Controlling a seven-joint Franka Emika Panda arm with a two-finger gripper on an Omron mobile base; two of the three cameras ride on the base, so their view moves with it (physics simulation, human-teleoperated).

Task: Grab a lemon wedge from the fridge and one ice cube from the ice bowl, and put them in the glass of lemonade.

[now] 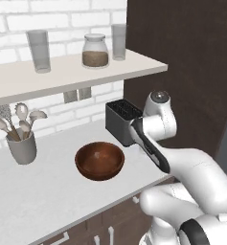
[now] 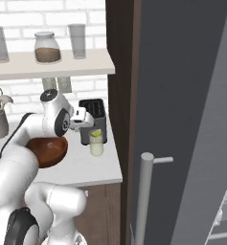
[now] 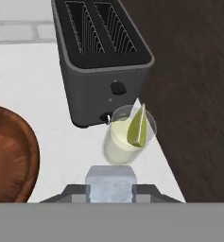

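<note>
Nearest in the hand view, the jaws [image 3: 110,189] are clamped on the ice cube [image 3: 110,182]. Just beyond and slightly right stands the glass of lemonade [image 3: 127,134], lemon wedge [image 3: 137,126] already inside, before the black toaster [image 3: 101,56] on the worktop [image 3: 33,85].

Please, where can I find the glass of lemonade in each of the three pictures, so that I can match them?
Left base view: I cannot pick it out here.
Right base view: the glass of lemonade stands just below centre, in front of the black toaster, under the gripper.
Hand view: centre, a lemon wedge inside it, in front of the toaster.
Shared landmark: the toaster.
</note>
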